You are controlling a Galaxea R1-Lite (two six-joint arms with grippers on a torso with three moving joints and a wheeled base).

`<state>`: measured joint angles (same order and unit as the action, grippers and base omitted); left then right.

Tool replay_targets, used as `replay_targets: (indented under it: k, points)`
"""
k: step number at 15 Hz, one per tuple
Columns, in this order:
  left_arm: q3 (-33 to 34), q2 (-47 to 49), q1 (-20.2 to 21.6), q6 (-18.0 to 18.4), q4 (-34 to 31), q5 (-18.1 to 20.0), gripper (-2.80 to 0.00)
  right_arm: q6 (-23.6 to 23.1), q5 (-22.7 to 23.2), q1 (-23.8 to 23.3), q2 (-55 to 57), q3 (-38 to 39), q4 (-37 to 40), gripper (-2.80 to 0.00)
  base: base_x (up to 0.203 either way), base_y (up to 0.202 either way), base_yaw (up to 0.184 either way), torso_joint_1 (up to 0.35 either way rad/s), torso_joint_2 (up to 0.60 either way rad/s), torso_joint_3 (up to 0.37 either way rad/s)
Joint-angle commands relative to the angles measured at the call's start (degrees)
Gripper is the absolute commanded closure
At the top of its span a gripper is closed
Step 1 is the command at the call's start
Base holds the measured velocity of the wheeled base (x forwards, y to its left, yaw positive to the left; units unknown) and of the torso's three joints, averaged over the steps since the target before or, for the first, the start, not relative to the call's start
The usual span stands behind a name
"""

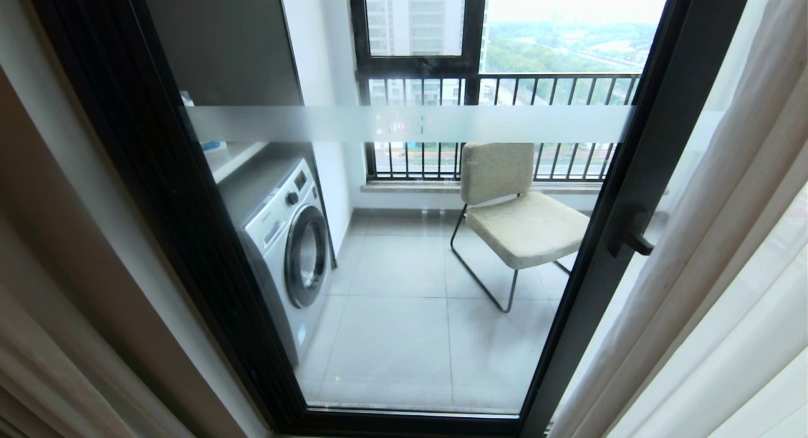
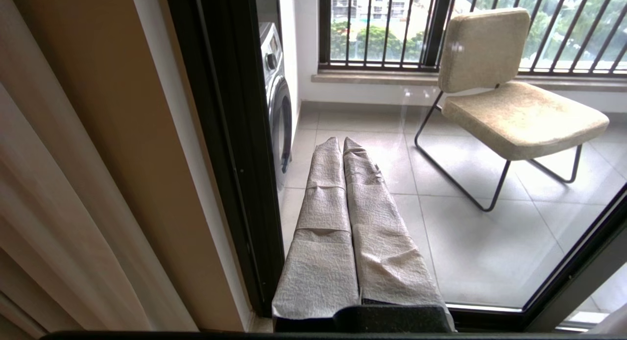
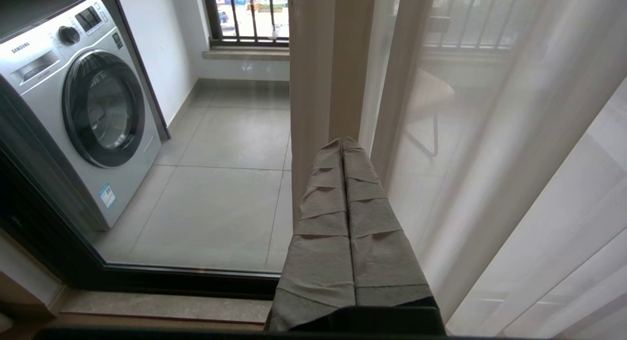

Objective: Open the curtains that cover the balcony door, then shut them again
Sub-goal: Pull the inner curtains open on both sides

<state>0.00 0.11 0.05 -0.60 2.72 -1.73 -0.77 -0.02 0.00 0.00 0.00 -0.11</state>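
The balcony door fills the head view: glass in a thick black frame, with a frosted band and a black handle. Cream curtains hang gathered at the right, and a beige curtain edge hangs at the left, so the glass between them is uncovered. My left gripper is shut and empty, pointing at the glass beside the left frame post. My right gripper is shut and empty, its tips close in front of the curtain folds. Neither arm shows in the head view.
Behind the glass stand a washing machine on the left and a beige chair on dark metal legs, on a tiled balcony floor. A railing with bars and a black-framed window are at the back.
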Motion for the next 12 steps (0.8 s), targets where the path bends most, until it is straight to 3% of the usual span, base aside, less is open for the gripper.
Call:
replay_targets:
  k: [1,6,12]
  points:
    - [0.0,-0.02,0.04,0.06,0.01,-0.03,0.0,-0.1,0.01,0.0,0.0,0.0,-0.07,0.0,0.0,0.0,0.0,0.0,0.0,0.0]
    - [0.0,-0.02,0.04,-0.02,0.09,-0.03,0.0,-3.48,2.03,0.01,1.06,-2.49,0.31,0.0,0.0,0.0,0.0,0.0,0.0,0.0]
    - [0.0,-0.02,0.04,-0.02,0.04,-0.03,0.0,-5.36,4.33,0.14,17.39,-17.22,-0.48,0.0,0.0,0.0,0.0,0.0,0.0,0.0]
